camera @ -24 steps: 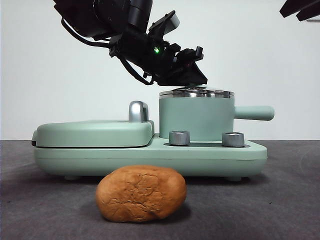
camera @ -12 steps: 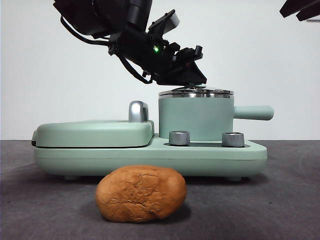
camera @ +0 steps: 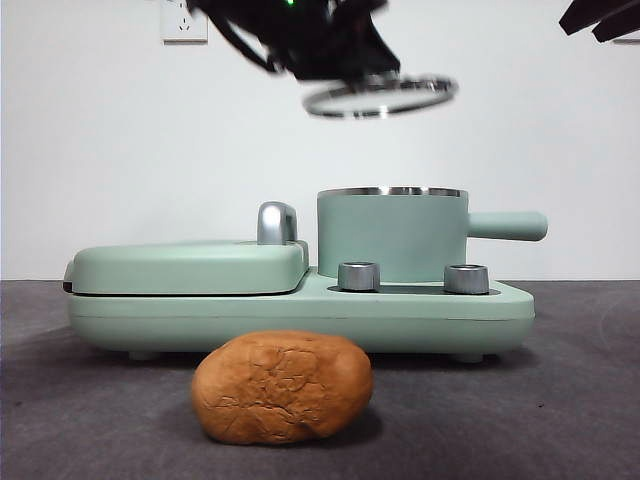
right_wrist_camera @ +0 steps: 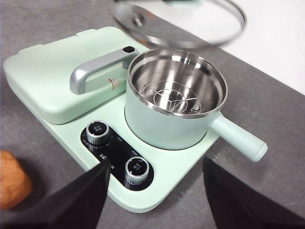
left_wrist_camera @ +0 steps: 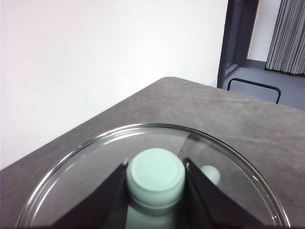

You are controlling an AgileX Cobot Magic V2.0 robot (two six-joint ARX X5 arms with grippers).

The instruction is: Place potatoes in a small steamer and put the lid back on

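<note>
The glass lid [camera: 380,96] hangs tilted in the air above the small steamer [camera: 392,235], its green knob [left_wrist_camera: 156,174] pinched by my left gripper [left_wrist_camera: 156,177], which is shut on it. The steamer stands uncovered, and the right wrist view shows a steel rack [right_wrist_camera: 171,98] inside the steamer [right_wrist_camera: 162,124], with the lid [right_wrist_camera: 181,21] hovering above it. The potato [camera: 282,387] lies on the table in front of the appliance; its edge [right_wrist_camera: 12,179] shows in the right wrist view. My right gripper [right_wrist_camera: 153,164] waits high up, open and holding nothing, a black tip [camera: 600,15] at the top corner.
The steamer sits on a mint-green appliance base [camera: 420,310] with two dials [right_wrist_camera: 116,152]. Beside it is the closed grill plate [camera: 190,265] with a chrome handle [camera: 277,222]. A wall outlet [camera: 185,20] is behind. The table's far edge meets a white wall.
The left gripper has lifted the lid off the steamer and carried it well above the rim. The potato and the right arm have not moved.
</note>
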